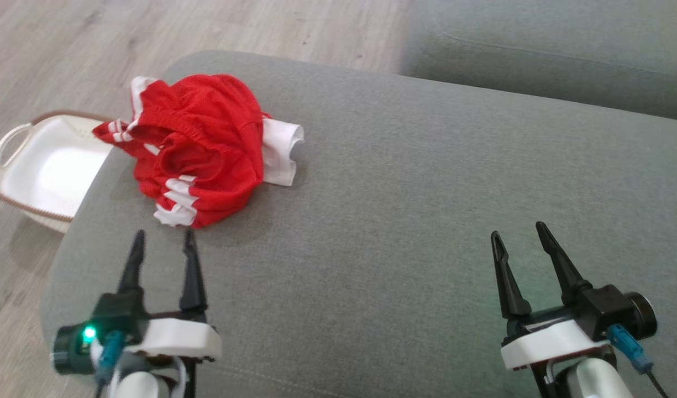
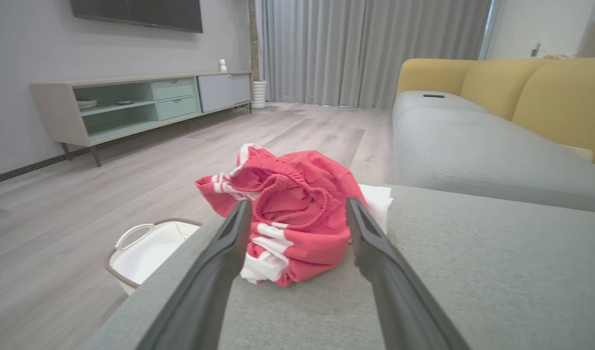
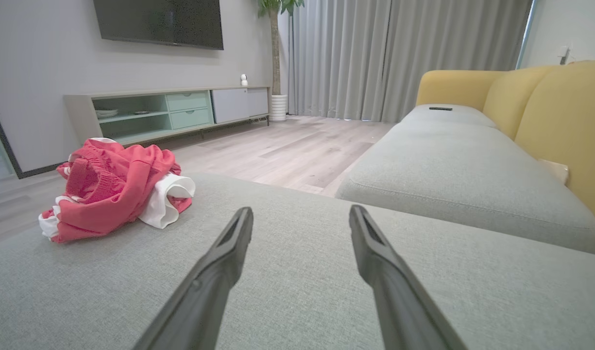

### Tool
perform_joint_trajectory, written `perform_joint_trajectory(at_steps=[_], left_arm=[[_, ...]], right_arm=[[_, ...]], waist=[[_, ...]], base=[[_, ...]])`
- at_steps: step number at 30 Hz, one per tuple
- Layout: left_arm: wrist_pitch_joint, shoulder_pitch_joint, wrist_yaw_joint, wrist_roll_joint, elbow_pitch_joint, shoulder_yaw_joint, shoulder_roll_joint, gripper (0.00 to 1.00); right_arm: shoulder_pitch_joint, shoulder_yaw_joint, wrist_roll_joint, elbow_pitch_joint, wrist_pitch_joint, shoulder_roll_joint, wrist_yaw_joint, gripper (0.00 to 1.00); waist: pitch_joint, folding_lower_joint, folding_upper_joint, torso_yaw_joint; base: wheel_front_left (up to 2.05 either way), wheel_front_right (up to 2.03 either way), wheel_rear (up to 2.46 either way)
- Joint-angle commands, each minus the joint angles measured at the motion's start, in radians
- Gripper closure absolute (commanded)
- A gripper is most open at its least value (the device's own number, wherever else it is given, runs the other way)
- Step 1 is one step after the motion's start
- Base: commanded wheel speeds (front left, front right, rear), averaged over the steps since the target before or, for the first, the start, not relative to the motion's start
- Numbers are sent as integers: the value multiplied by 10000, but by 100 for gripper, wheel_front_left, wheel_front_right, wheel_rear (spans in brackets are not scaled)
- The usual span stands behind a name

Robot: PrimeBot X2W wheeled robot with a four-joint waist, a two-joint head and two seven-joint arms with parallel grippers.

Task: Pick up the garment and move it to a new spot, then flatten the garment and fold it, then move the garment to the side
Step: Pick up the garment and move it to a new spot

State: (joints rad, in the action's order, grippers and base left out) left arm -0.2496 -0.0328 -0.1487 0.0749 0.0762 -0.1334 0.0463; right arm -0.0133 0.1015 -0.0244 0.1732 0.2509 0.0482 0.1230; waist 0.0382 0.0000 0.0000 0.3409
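Crumpled red shorts at the far-left edge of the grey cushion. Left gripper and right gripper both released, empty. I'd pinch the elastic waistband deeply with the left, gathering several layers.

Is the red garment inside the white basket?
No, the garment lies crumpled on the grey cushion; the basket sits on the floor.

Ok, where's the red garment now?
In the head view, the garment sits bunched at the left edge of the cushion, just beyond the left claw, beside the basket.

Black jaws, white mounts (blue cables)
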Motion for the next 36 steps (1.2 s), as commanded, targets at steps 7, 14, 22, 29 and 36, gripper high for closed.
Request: perform_joint_trajectory(at_steps=[7,14,22,29,36], left_arm=[[-122,1065,297,68,-741,1357,127,0],[-122,3432,1081,267,-316,2325,780,0],[580,7162,1805,773,3485,2680,1796,0],[3093,9422,2065,1441,7077,2804,2201,0],[3831,10306,2335,1866,9314,2762,2144,0]], right_arm=[[546,263,161,-408,109,20,77,0],[1088,157,640,-545,109,201,77,0],[1892,162,795,-814,109,889,77,0],[2340,-148,843,-1130,109,1303,77,0],[2675,-233,852,-1156,109,1509,77,0]], waist=[[698,0,0,57],[1850,0,0,-121],[3155,0,0,-425],[3984,0,0,-429],[4319,0,0,-456]], base=[[0,0,0],[0,0,0],[0,0,0],[0,0,0],[0,0,0]])
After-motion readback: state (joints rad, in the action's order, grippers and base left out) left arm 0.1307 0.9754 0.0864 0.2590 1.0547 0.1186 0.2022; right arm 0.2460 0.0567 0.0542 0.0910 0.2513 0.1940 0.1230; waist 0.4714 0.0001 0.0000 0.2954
